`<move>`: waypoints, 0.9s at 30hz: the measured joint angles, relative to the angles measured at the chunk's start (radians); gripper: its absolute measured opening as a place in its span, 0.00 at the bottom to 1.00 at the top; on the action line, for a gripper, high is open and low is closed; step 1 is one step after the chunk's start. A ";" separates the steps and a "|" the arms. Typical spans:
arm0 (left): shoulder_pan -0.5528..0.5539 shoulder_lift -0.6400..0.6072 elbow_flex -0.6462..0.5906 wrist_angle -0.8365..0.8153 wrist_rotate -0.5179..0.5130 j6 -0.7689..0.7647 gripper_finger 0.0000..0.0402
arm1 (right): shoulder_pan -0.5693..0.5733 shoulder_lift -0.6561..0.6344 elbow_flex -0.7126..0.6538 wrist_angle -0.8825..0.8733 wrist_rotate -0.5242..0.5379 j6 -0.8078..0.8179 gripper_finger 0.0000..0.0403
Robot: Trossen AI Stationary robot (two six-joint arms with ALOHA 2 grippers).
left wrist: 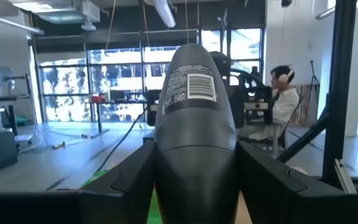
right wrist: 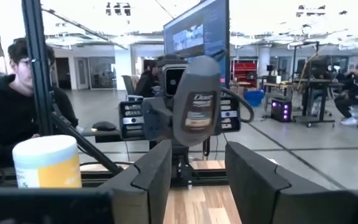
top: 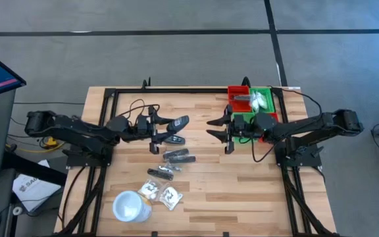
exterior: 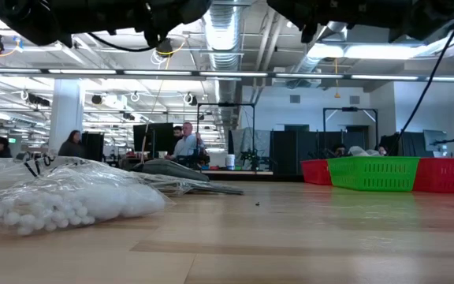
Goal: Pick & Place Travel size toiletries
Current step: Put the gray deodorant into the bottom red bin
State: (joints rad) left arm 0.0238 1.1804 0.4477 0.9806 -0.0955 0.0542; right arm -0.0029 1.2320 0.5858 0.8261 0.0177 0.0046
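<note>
Nearest the table's front edge stand a white round cup (top: 129,206) and two clear plastic sachets with white contents (top: 160,193). Beyond them, four dark grey oblong tubes (top: 178,156) lie loose on the light wooden slatted table (top: 242,178). Above these, mid-table, the left gripper (top: 155,129) is raised and clamped on a further dark grey oblong tube with a barcode label (left wrist: 195,134), which points toward the right gripper (top: 229,130). That one hovers facing it, fingers parted and empty. Behind it sit a green mesh basket (top: 263,105) and a red mesh basket (top: 237,95), each holding an item.
</note>
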 joint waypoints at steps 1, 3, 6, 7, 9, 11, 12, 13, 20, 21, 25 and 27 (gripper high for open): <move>0.000 0.018 0.000 0.028 0.000 0.000 0.46 | 0.006 0.000 0.000 0.001 0.000 -0.010 0.36; 0.000 0.060 0.005 0.063 0.000 0.001 0.46 | 0.017 0.000 0.000 0.002 -0.002 -0.028 0.37; 0.000 0.127 0.037 0.105 0.025 0.002 0.46 | 0.025 0.000 0.000 0.007 0.001 -0.031 0.40; 0.000 0.151 0.056 0.121 0.045 0.002 0.46 | 0.024 0.000 0.000 0.008 0.001 -0.031 0.41; 0.000 0.194 0.096 0.132 0.061 0.002 0.46 | 0.021 0.000 0.000 0.008 0.002 -0.031 0.43; 0.000 0.236 0.132 0.129 0.062 0.004 0.46 | 0.021 0.000 0.000 0.008 0.005 -0.031 0.45; 0.000 0.255 0.150 0.129 0.062 0.015 0.46 | 0.021 0.000 0.000 0.008 0.005 -0.031 0.46; 0.000 0.272 0.169 0.129 0.064 0.022 0.46 | 0.022 0.000 0.000 0.007 0.005 -0.031 0.46; 0.000 0.387 0.280 0.135 0.095 0.024 0.46 | 0.023 0.000 0.000 0.006 0.005 -0.031 0.50; 0.000 0.399 0.289 0.135 0.095 0.024 0.46 | 0.023 0.000 0.000 0.006 0.005 -0.031 0.50; 0.000 0.428 0.317 0.145 0.121 0.024 0.46 | 0.023 -0.002 0.000 0.008 0.005 -0.031 0.52; 0.000 0.437 0.326 0.146 0.122 0.024 0.46 | 0.023 -0.002 0.000 0.009 0.005 -0.031 0.52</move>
State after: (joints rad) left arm 0.0242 1.6175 0.7737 1.1265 0.0263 0.0780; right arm 0.0196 1.2304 0.5858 0.8349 0.0228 -0.0264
